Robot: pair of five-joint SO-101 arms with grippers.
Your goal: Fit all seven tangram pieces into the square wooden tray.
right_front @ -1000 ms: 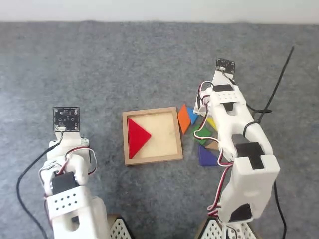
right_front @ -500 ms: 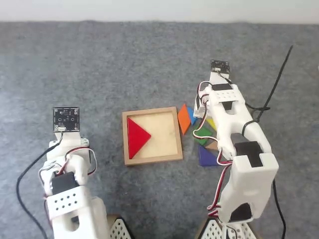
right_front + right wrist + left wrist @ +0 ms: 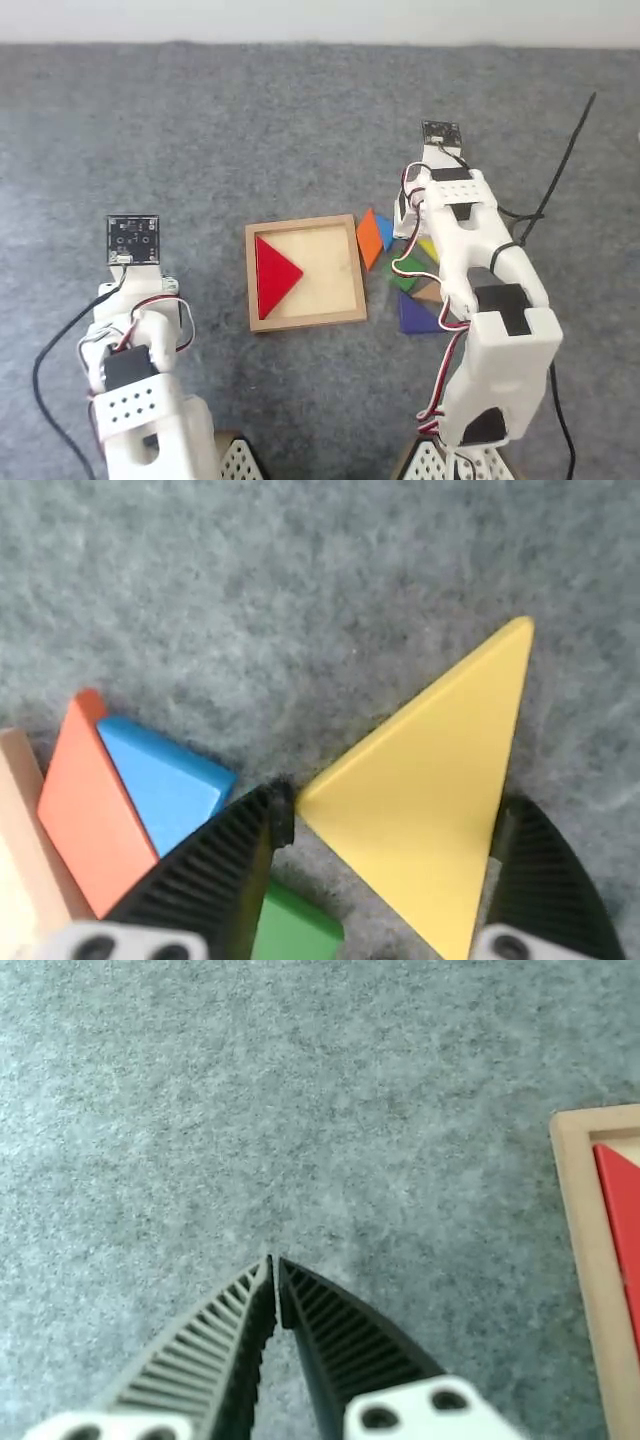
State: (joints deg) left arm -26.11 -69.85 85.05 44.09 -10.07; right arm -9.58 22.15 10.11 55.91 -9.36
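Observation:
The square wooden tray (image 3: 305, 318) lies mid-table with a red triangle (image 3: 274, 272) in its left half. Just right of it lie an orange piece (image 3: 369, 240), a blue piece (image 3: 386, 230), a yellow triangle (image 3: 426, 248), a green piece (image 3: 405, 273), a brown piece (image 3: 428, 291) and a dark blue triangle (image 3: 417, 314). The right arm (image 3: 460, 225) hangs over this cluster. My right gripper (image 3: 392, 808) is open, one finger on each side of the yellow triangle (image 3: 425, 780), which lies flat on the carpet. My left gripper (image 3: 272, 1260) is shut and empty, over bare carpet left of the tray (image 3: 575, 1210).
Grey carpet covers the whole table. The blue piece (image 3: 165, 780) and orange piece (image 3: 85, 805) lie close beside one right finger, and the green piece (image 3: 295, 932) sits under it. A black cable (image 3: 560, 160) trails at the far right. The left arm (image 3: 135, 370) stays low at the front left.
The right arm is still in almost the same place over the loose pieces. The pieces, tray and left arm have not moved.

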